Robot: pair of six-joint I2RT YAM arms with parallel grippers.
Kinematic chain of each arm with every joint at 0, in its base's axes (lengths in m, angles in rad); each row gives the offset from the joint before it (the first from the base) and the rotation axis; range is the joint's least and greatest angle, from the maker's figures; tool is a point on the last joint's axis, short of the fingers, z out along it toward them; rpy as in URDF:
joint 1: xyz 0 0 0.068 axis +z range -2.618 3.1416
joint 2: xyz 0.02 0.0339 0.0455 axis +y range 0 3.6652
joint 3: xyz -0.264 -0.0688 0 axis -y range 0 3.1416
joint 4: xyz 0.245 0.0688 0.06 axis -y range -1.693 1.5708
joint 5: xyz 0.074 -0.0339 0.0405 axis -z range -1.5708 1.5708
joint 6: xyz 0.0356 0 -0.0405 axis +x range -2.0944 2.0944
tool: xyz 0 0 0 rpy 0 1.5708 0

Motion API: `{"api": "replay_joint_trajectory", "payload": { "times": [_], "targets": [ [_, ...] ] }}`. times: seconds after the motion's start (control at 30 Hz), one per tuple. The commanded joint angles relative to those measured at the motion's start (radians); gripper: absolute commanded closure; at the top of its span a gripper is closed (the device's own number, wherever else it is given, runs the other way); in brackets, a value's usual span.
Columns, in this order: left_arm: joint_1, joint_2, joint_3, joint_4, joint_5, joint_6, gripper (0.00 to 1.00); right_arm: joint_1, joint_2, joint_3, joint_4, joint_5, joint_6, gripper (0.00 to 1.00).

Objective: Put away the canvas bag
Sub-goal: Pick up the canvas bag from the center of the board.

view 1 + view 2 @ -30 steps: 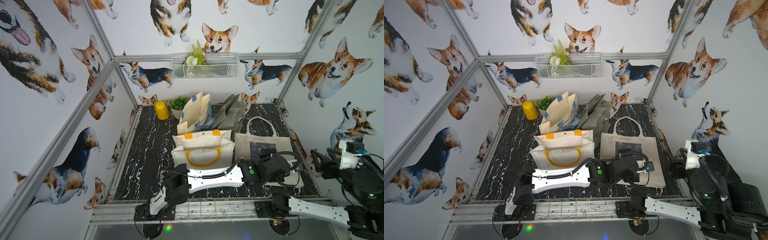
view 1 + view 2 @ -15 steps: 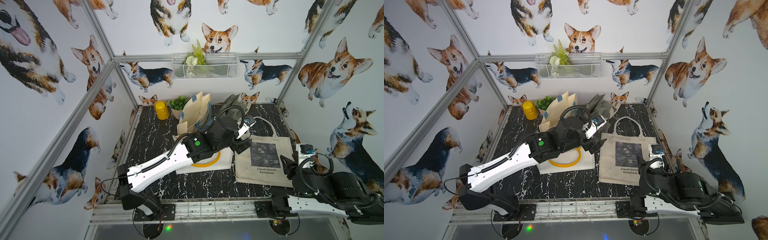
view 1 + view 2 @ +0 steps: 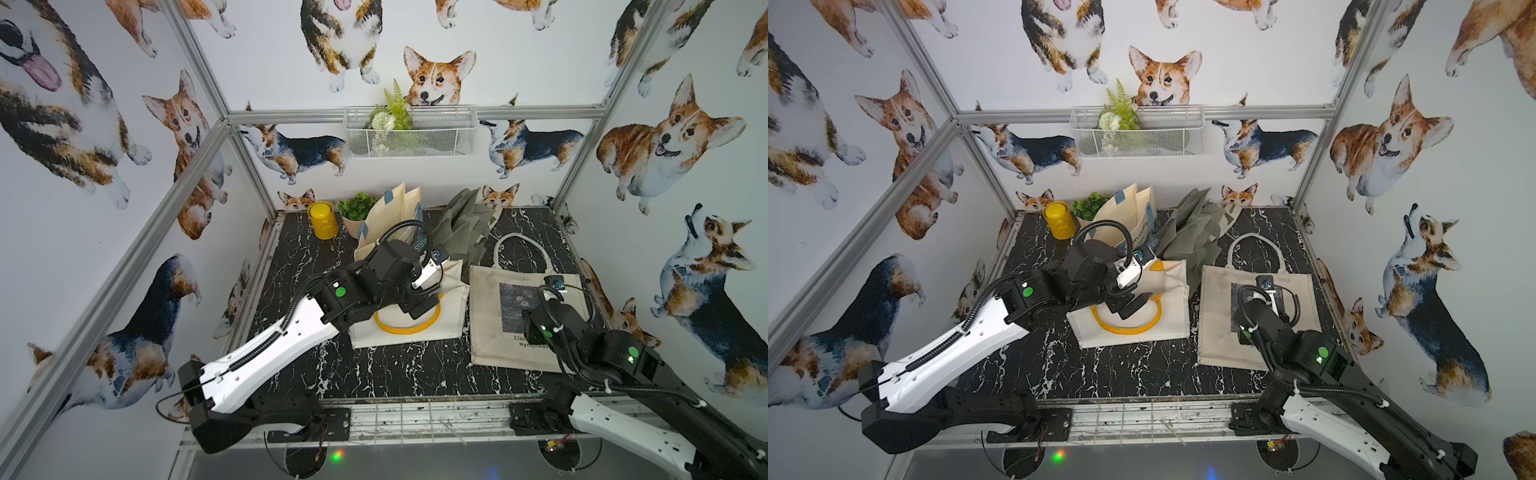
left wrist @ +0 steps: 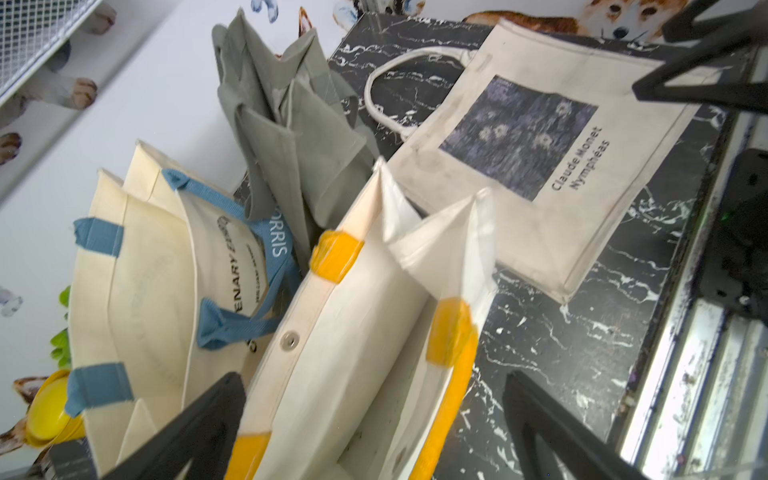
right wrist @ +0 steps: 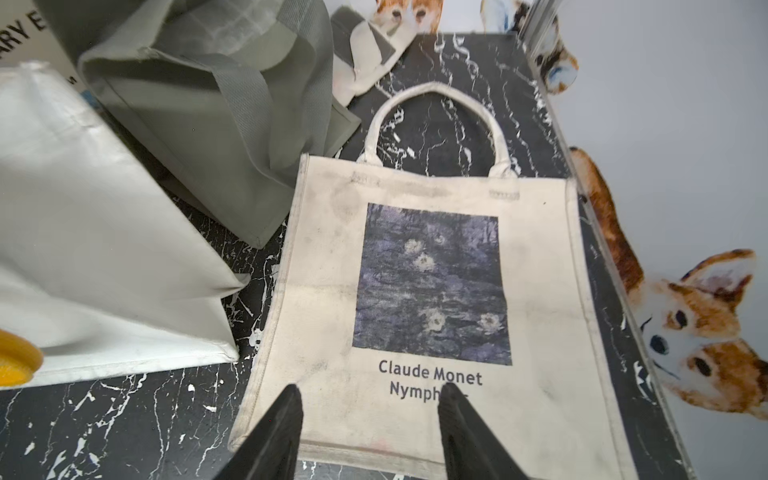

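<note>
The canvas bag [image 3: 488, 316] [image 3: 1217, 324] [image 5: 432, 282] [image 4: 519, 137], cream with a dark Monet print, lies flat on the right of the black marble table, its handle pointing to the back wall. My right gripper [image 5: 372, 388] hovers open over the bag's near edge, with nothing between its fingers. A white bag with yellow handles [image 3: 449, 307] [image 3: 1167, 299] [image 4: 365, 332] stands with its mouth open at mid table. My left gripper [image 4: 374, 376] [image 3: 1129, 305] is wide open above that mouth, its jaws straddling it and holding nothing.
A slumped grey bag [image 3: 465, 232] and a cream bag with blue handles [image 3: 395, 216] stand behind the white bag. A yellow canister [image 3: 322, 218] and a small plant [image 3: 359, 208] sit at the back left. A wire basket [image 3: 409, 133] hangs on the back wall.
The left arm swung from the front right of the table to above the white bag's mouth. The right arm came in from the right side over the canvas bag's near edge.
</note>
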Motion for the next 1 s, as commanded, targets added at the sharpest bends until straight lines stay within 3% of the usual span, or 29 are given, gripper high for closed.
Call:
{"api": "replay_joint_trajectory", "payload": {
  "times": [0.0,0.27,0.37,0.6,0.77,0.97],
  "targets": [
    [0.044,-0.061,-0.045,-0.065,0.084,0.078,0.0,-0.132,0.061,0.001,0.207,-0.323,-0.202,0.44],
    [0.086,-0.076,-0.095,-0.049,0.144,0.272,0.0,-0.211,0.298,0.009,0.368,-0.644,-0.343,0.38],
    [0.123,-0.048,-0.072,-0.046,0.211,0.323,0.0,-0.214,0.295,-0.017,0.454,-0.824,-0.444,0.38],
    [0.182,0.042,-0.032,-0.002,0.317,0.467,0.0,-0.214,0.221,-0.178,0.687,-1.027,-0.548,0.38],
    [0.218,0.092,0.001,0.034,0.4,0.505,0.0,-0.213,0.268,-0.258,0.906,-1.063,-0.529,0.49],
    [0.267,0.172,0.08,0.031,0.461,0.457,0.0,-0.213,0.362,-0.298,1.135,-1.15,-0.462,0.72]
  ]
}}
